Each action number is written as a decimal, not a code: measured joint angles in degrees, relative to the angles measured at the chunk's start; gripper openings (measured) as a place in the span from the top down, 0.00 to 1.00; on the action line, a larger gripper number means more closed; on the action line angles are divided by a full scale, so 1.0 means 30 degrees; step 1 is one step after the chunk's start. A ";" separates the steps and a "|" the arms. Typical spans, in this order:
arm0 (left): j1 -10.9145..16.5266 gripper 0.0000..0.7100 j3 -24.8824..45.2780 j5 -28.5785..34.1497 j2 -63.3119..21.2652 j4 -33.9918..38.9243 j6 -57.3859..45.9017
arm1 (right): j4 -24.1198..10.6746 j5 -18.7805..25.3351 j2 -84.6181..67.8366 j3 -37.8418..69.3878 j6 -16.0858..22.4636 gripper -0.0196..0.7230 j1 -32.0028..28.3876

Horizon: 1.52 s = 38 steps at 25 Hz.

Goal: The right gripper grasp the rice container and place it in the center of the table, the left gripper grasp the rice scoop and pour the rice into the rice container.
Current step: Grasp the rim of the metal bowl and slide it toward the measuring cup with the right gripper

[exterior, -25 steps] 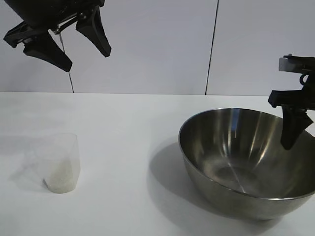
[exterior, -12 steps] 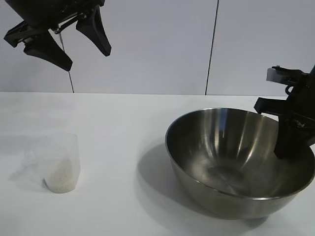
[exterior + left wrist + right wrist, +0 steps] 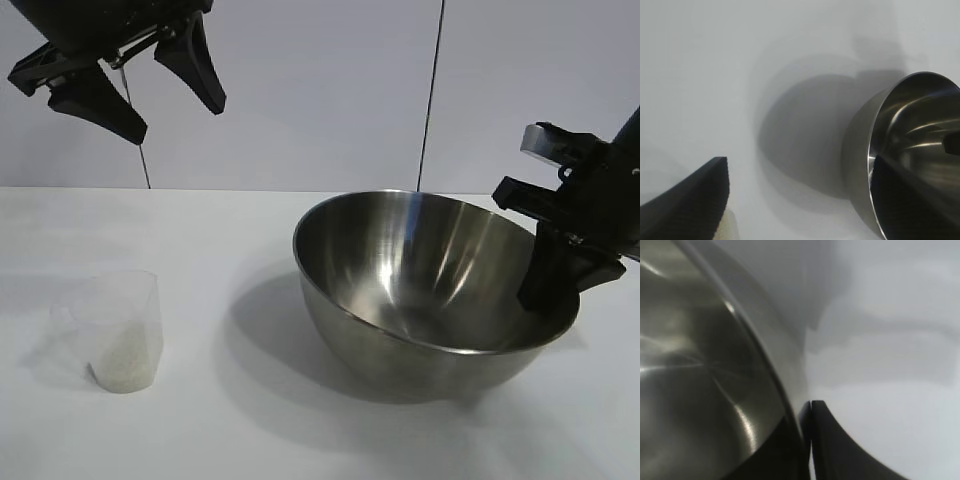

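Across the table (image 3: 250, 430), right of centre, we see the rice container (image 3: 420, 290) tilted, mouth away from the rice scoop (image 3: 118, 335), our right gripper (image 3: 548, 288) clamped on its far rim. Bare white table separates bowl and upright scoop. Above the scoop, our left gripper (image 3: 150, 95) hangs open, empty.

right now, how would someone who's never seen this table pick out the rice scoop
Start at the broad white table and look to its left side, away from the big steel bowl that the right tool is clamped on. There, standing alone and upright, is the rice scoop. It is small, frosted and see-through, with white rice in its bottom, unlike the wide shiny bowl.
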 joint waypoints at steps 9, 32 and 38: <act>0.0000 0.20 0.0000 0.0000 0.0000 0.0000 0.0000 | -0.1189 -0.0255 0.0063 -0.1362 0.2943 0.96 0.1817; 0.0000 0.20 0.0000 -0.0021 0.0000 0.0000 0.0000 | -0.0665 -0.0884 0.1534 -0.1505 0.4051 0.62 0.2795; 0.0000 0.20 0.0000 -0.0021 0.0000 0.0000 0.0000 | -0.1199 0.0287 0.1534 -0.1918 0.4234 0.48 0.2795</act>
